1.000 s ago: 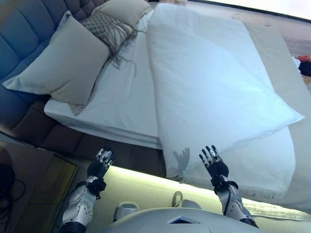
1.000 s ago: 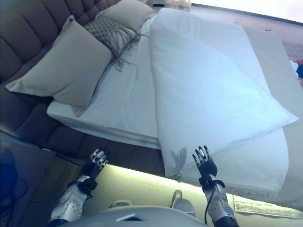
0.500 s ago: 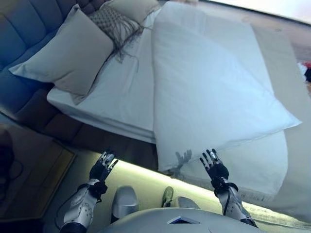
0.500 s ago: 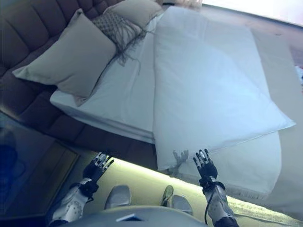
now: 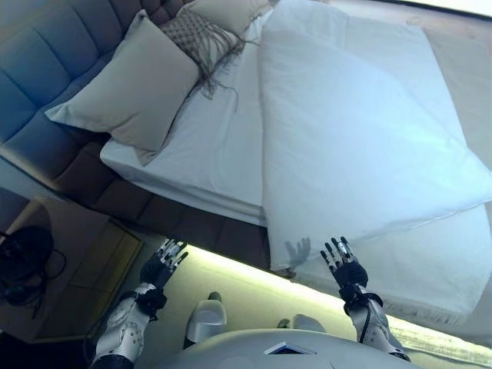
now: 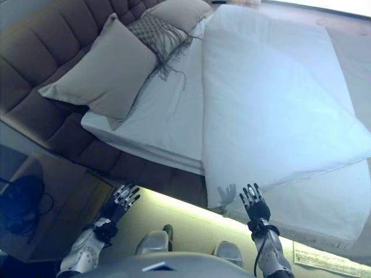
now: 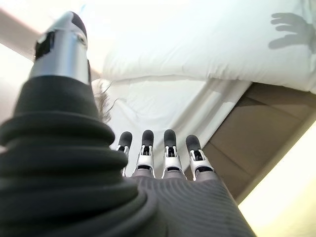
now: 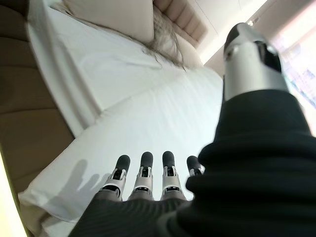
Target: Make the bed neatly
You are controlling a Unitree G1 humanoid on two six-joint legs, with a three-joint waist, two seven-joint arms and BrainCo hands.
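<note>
A white duvet [image 5: 361,146] lies over the right part of the bed, its near corner [image 5: 286,257] hanging over the bed's side. The white sheet [image 5: 207,146] shows bare on the left part. A large beige pillow [image 5: 131,84] leans on the padded headboard [image 5: 46,69], with a fringed grey cushion [image 5: 204,34] and another beige pillow [image 5: 227,9] behind it. My left hand [image 5: 161,264] is open, held before the brown bed base [image 5: 169,219]. My right hand [image 5: 344,265] is open, fingers straight, just short of the duvet's hanging edge, touching nothing.
A wooden bedside table [image 5: 69,269] with a dark bundle of cords [image 5: 23,257] stands at the lower left. A lit strip [image 5: 231,265] runs under the bed's side. Beige carpet [image 5: 469,61] shows past the far side of the bed.
The whole picture has shifted, so the camera has moved; the bedside table now shows more. Both hands stay open and raised, the right one near the duvet's corner.
</note>
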